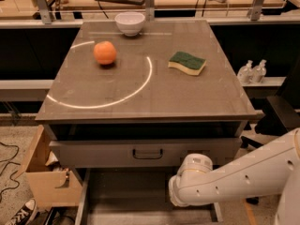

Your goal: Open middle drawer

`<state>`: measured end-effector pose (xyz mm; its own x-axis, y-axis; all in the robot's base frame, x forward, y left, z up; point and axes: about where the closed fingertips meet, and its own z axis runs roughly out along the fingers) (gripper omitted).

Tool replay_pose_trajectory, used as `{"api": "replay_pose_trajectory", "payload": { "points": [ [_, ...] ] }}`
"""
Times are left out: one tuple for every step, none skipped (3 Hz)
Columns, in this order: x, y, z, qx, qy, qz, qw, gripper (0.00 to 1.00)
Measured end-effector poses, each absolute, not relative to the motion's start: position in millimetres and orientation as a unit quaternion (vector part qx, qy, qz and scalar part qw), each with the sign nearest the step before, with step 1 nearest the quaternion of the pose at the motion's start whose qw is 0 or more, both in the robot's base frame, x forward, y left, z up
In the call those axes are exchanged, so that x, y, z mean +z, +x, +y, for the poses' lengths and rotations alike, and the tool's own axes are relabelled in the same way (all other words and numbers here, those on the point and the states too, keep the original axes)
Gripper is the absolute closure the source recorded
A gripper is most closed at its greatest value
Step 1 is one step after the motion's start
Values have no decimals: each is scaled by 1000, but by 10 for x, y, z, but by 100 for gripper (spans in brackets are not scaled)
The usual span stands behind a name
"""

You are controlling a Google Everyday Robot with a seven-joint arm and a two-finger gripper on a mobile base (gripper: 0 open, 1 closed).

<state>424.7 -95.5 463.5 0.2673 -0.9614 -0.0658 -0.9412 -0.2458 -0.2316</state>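
Observation:
The top drawer (93, 154) is a wide grey front panel under the table top, with a small dark loop handle (147, 153) at its centre. Its front stands a little forward of the dark gap above it. My white arm reaches in from the lower right, and its rounded joint (191, 182) sits just below and right of the handle. The gripper itself is not visible; it lies hidden behind or below that joint.
On the table top (187, 97) lie an orange (104, 52), a white bowl (130, 22) and a green-and-yellow sponge (187, 62). A cardboard box (42, 177) stands at the left. Spray bottles (252, 71) and a dark chair (281, 111) are at the right. Below the drawer is a grey tray with rails (84, 196).

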Motion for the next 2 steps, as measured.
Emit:
{"api": "replay_pose_trajectory", "payload": {
  "points": [
    [4481, 4217, -973, -33, -789, 607, 94, 100],
    [4347, 4143, -1012, -20, -787, 612, 77, 100]
  ]
}}
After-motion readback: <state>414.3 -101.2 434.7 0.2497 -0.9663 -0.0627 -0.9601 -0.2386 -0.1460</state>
